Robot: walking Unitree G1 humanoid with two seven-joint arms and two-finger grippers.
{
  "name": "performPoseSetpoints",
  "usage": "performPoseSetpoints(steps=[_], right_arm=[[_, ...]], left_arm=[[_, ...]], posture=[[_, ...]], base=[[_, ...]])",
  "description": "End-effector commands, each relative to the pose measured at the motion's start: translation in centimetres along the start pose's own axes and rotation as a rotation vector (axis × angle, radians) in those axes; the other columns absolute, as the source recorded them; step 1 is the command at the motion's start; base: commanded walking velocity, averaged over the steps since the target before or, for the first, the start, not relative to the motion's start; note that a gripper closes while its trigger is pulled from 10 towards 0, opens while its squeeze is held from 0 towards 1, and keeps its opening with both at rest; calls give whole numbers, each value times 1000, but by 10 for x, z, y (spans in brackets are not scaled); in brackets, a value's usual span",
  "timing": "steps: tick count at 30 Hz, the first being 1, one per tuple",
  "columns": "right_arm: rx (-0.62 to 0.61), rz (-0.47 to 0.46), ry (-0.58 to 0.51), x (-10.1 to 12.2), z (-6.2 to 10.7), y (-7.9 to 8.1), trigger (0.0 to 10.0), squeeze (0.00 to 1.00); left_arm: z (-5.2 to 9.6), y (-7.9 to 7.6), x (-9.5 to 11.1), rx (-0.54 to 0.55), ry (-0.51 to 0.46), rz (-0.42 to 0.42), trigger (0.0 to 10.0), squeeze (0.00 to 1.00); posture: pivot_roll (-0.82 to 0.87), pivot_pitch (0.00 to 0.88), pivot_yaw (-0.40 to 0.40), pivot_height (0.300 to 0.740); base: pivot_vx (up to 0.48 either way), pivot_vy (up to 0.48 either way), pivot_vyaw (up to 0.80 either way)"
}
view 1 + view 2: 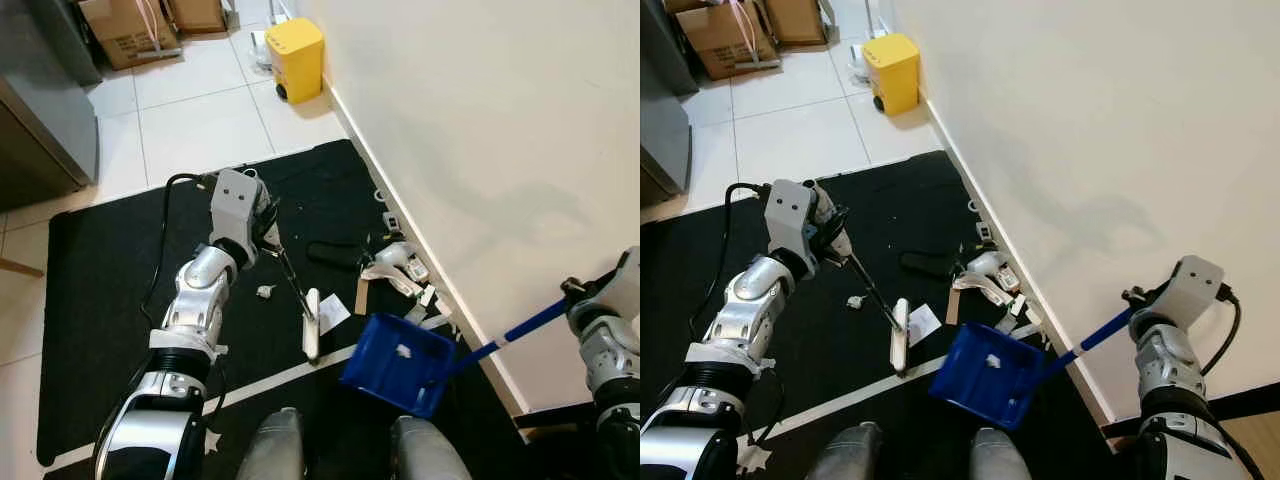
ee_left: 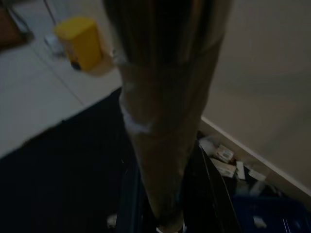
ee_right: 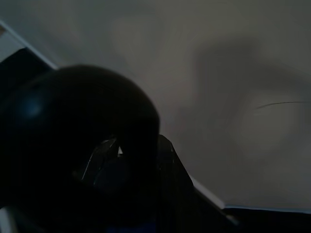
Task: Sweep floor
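A brush (image 1: 311,322) is grasped by the left gripper (image 1: 268,228) and a blue dustpan (image 1: 396,362) by the right gripper (image 1: 1140,305); litter (image 1: 400,268) by the wall could be scattered past the pan.

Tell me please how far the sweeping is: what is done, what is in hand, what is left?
Done: one small white scrap already lies inside the blue dustpan. In hand: the left gripper holds the brush, its head down on the black mat; the right gripper holds the dustpan's handle. Left: a heap of paper litter along the wall and a small scrap on the mat are not yet swept.
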State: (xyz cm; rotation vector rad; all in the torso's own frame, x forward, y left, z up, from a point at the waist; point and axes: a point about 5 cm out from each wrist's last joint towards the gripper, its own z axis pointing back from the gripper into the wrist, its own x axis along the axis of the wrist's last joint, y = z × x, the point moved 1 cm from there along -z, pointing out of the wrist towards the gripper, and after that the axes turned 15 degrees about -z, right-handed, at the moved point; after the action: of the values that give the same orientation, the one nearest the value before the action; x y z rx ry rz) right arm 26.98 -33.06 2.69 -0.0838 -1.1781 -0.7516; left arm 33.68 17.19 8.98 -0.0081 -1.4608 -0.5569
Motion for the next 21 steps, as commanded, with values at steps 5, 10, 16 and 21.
performPoseSetpoints(steps=[5, 10, 16, 21], right_arm=[[42, 126, 39, -5, 1, 5, 10000, 0], [25, 156, 81, -6, 1, -5, 10000, 0], [118, 151, 68, -17, 4, 10, 10000, 0], [144, 132, 73, -28, 6, 22, 10000, 0]], left_arm=[[9, 1, -12, 54, 52, 54, 10000, 0], [20, 12, -22, 102, 90, 93, 10000, 0], [25, 13, -27, 95, 102, 17, 10000, 0], [26, 7, -28, 72, 119, -9, 10000, 0]], posture=[[18, 44, 21, 740], [17, 45, 16, 740], [23, 45, 11, 740], [24, 44, 12, 740]], base=[[0, 0, 0], [0, 0, 0], [0, 0, 0], [0, 0, 0]])
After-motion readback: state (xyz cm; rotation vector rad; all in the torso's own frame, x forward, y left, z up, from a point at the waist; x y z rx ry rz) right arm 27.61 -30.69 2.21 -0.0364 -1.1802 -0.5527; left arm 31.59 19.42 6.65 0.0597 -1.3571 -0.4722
